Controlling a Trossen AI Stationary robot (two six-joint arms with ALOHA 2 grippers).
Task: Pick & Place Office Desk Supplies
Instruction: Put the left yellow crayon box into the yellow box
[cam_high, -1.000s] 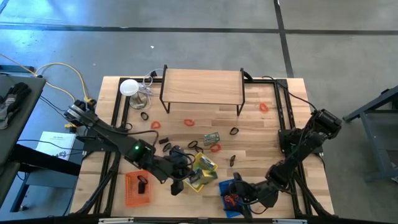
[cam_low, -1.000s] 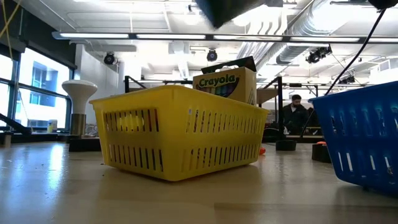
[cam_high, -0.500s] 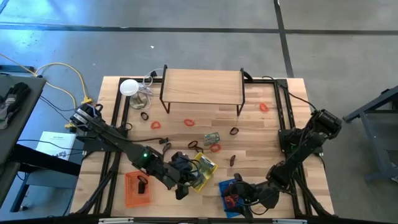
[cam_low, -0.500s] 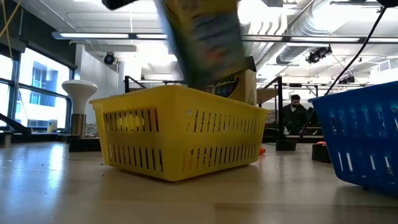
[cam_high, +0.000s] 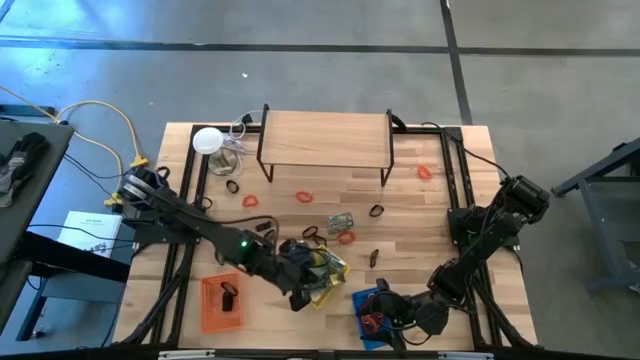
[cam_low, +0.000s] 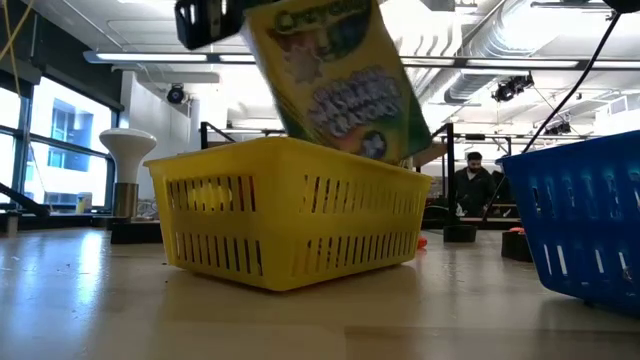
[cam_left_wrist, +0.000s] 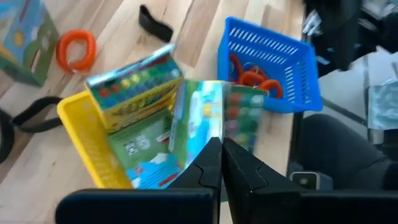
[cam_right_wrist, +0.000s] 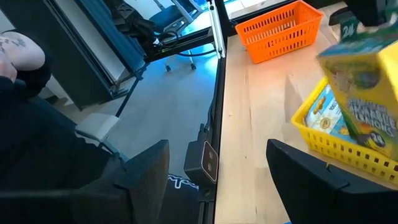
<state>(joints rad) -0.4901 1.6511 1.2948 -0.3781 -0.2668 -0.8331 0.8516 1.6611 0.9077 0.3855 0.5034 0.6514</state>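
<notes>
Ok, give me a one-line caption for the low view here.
Crayola crayon box, gripped by the left gripper, hangs tilted over the yellow basket; blue basket at right.

the wooden surface carries a yellow basket, a blue basket, an orange basket, a small wooden shelf, scattered red rubber bands and black clips.

A yellow slotted basket holds a yellow-and-green Crayola crayon box with multicoloured lettering. A blue slotted basket contains red rubber-band loops. An orange basket sits near the pale, striped wood table's front left corner. A black-legged wooden shelf stands by the rear edge.
</notes>
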